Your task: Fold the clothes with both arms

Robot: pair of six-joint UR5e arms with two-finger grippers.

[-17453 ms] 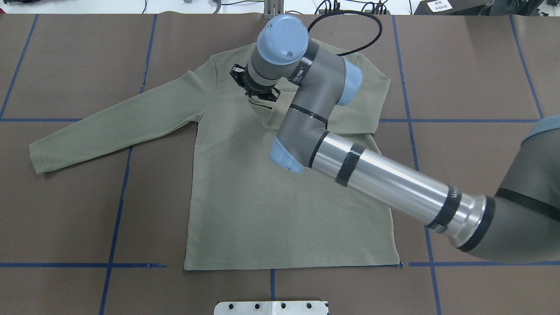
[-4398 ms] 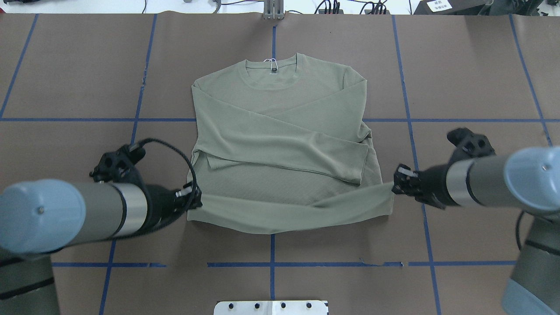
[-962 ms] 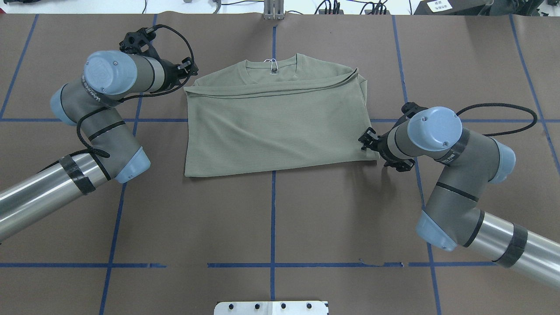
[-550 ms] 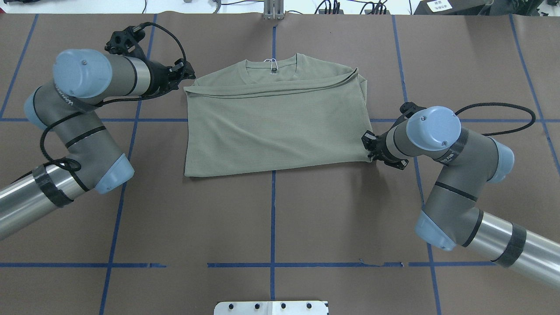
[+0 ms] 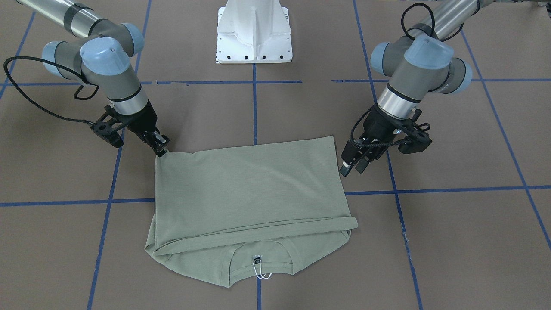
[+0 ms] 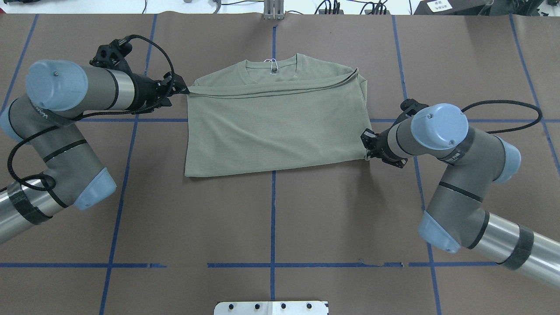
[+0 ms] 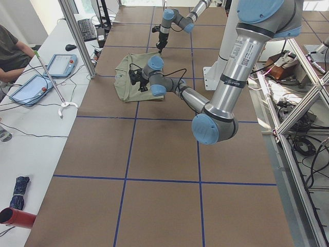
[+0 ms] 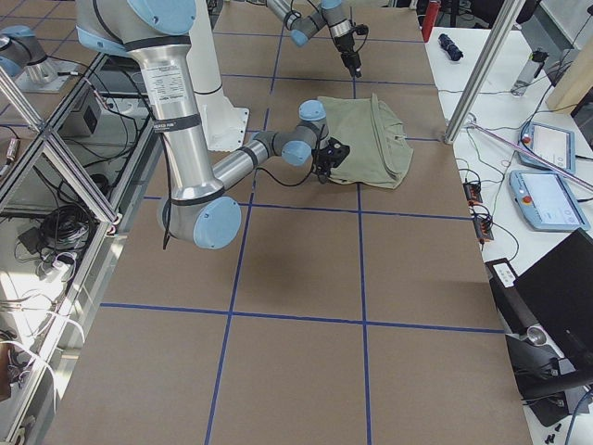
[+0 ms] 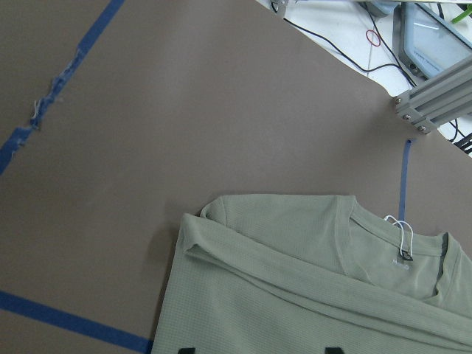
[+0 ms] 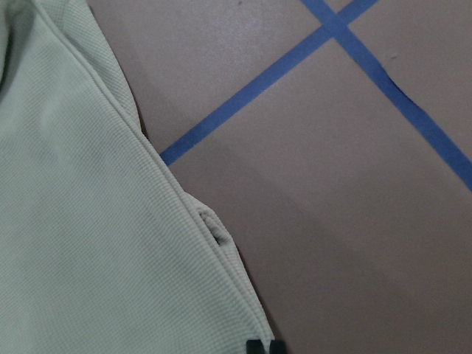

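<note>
Front view: the right gripper (image 5: 161,150) pinches the shirt (image 5: 249,185) by a corner between narrow jaws. The left gripper (image 5: 351,168) hangs wide, the shirt's edge just beside it.

Overhead: a sideways fold probably comes next, and the left is moving away, still open, from the corner ahead of its jaws.

Wrist views cut off both jaws, so grip depth is unclear.

Shirt (image 6: 275,127) flat mid-table (image 6: 271,218), neckline (image 6: 271,72) at twelve o'clock. Left gripper (image 6: 183,90) just off the ten o'clock corner, right gripper (image 6: 366,154) on the four o'clock corner. Pedestal base (image 6: 271,307) at six.
</note>
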